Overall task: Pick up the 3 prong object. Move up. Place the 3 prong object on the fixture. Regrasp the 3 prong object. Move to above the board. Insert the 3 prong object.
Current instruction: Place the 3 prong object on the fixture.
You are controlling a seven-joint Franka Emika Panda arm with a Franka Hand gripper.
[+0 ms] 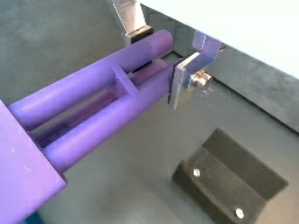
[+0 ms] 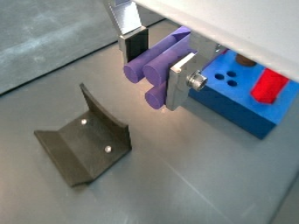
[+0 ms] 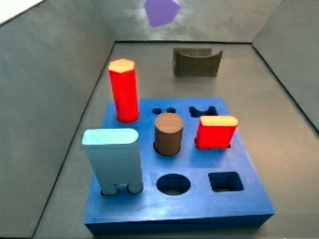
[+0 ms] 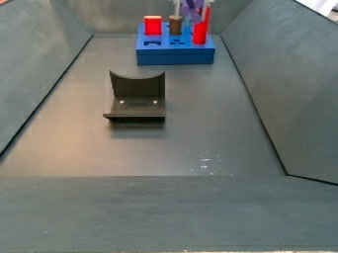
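Observation:
My gripper (image 1: 162, 59) is shut on the light purple 3 prong object (image 1: 100, 96), with a silver finger on each side of it. It also shows in a wrist view (image 2: 158, 63), where the prong ends (image 2: 149, 77) face the camera. The piece hangs high in the air in both side views (image 3: 162, 11) (image 4: 199, 9). The dark notched fixture (image 2: 84, 140) stands on the floor below and to one side, and also shows in both side views (image 3: 197, 62) (image 4: 136, 96). The blue board (image 3: 187, 201) lies on the floor beyond it (image 4: 176, 54).
On the board stand a tall red hexagonal post (image 3: 123, 91), a brown cylinder (image 3: 169, 136), a red block (image 3: 215, 132) and a light blue piece (image 3: 112, 159). A round hole (image 3: 173, 184) and a square hole (image 3: 225, 181) show. Grey sloped walls (image 4: 258, 69) bound the floor.

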